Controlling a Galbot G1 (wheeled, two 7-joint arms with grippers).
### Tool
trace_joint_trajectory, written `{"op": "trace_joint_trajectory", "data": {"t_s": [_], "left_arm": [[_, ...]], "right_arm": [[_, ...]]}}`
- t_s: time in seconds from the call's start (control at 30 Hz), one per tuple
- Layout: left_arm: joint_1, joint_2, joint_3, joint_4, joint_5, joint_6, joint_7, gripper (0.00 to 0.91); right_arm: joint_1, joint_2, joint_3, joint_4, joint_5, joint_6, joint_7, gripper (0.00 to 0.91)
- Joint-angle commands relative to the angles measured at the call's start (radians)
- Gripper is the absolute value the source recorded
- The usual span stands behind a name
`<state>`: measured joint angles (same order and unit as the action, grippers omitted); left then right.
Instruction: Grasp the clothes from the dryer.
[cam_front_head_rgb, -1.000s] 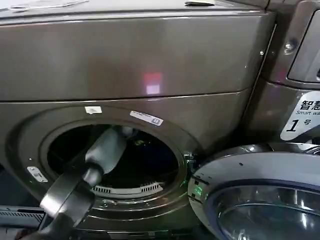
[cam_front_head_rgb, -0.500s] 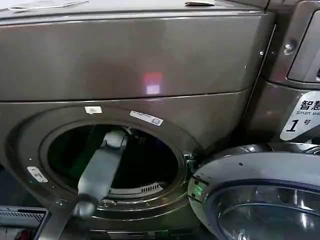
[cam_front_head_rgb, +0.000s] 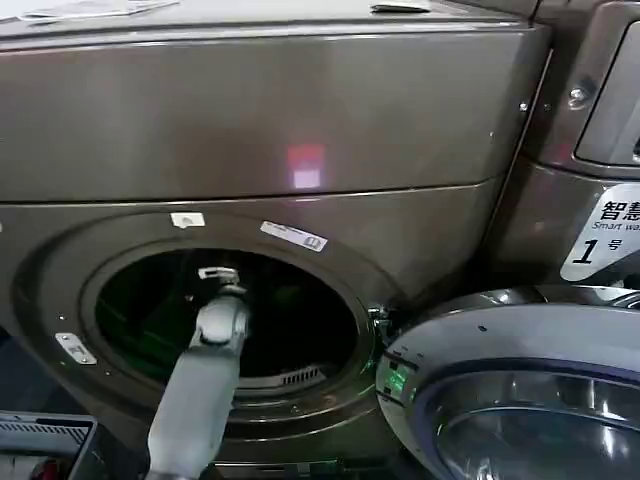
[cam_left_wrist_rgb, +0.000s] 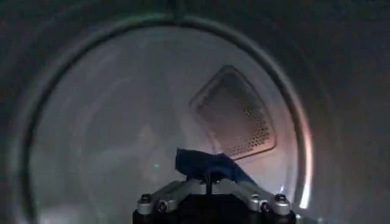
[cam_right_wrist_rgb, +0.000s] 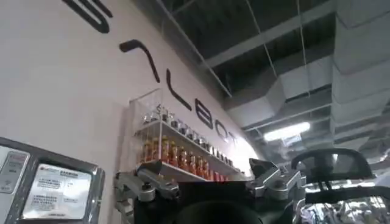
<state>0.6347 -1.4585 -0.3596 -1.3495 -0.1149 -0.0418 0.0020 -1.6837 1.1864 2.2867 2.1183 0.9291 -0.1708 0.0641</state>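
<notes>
Room: laundry bay, bronze-grey machines side by side; shelf of bottles (cam_right_wrist_rgb: 177, 155) on a white wall behind, seen from right wrist cam.
Door: dryer door (cam_front_head_rgb: 510, 395) swung open at lower right, nearest to the head cam.
Left arm: 1 s ago it lay slanted across the porthole w/ elbow low left; now it runs nearly straight in through the opening, wrist deeper in the drum.
Left hand: left hand (cam_left_wrist_rgb: 210, 182) is inside the drum, aimed at the back wall. Fingertips meet over a dark blue bit of cloth; can't tell if it's truly pinched or just lying behind them.
Clothes: clothes (cam_left_wrist_rgb: 204, 163) are right at the closed fingertips, below the perforated vent panel (cam_left_wrist_rgb: 234, 115). Only dark fabric visible; no lime-green seen.
Dryer: dryer (cam_front_head_rgb: 260, 120) open, drum otherwise bare.
Right hand: right hand (cam_right_wrist_rgb: 210, 189) parked outside, pointing up at wall/ceiling, fingers spread, nothing held.
Meaning: reach looks about done; prob. at grasp stage, pull-out not yet started.
</notes>
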Motion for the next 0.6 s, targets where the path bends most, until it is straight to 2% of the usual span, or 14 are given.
{"op": "trace_joint_trajectory", "data": {"t_s": [0.03, 0.27, 0.4, 0.6], "left_arm": [[0.095, -0.018, -0.031, -0.135, 0.021, -0.008, -0.102, 0.0], [0.094, -0.013, -0.023, -0.144, 0.022, -0.005, -0.095, 0.0], [0.093, -0.014, -0.023, -0.144, 0.025, -0.003, -0.092, 0.0], [0.092, -0.014, -0.027, -0.146, 0.039, -0.001, -0.097, 0.0]], "right_arm": [[-0.005, -0.001, 0.007, -0.002, -0.006, 0.013, 0.003, 0.907], [-0.003, 0.001, 0.008, 0.003, -0.009, 0.004, 0.001, 0.907], [0.002, -0.002, 0.018, 0.011, -0.015, -0.037, -0.012, 0.907], [0.002, 0.004, 0.026, 0.01, -0.022, -0.051, -0.016, 0.907]]}}
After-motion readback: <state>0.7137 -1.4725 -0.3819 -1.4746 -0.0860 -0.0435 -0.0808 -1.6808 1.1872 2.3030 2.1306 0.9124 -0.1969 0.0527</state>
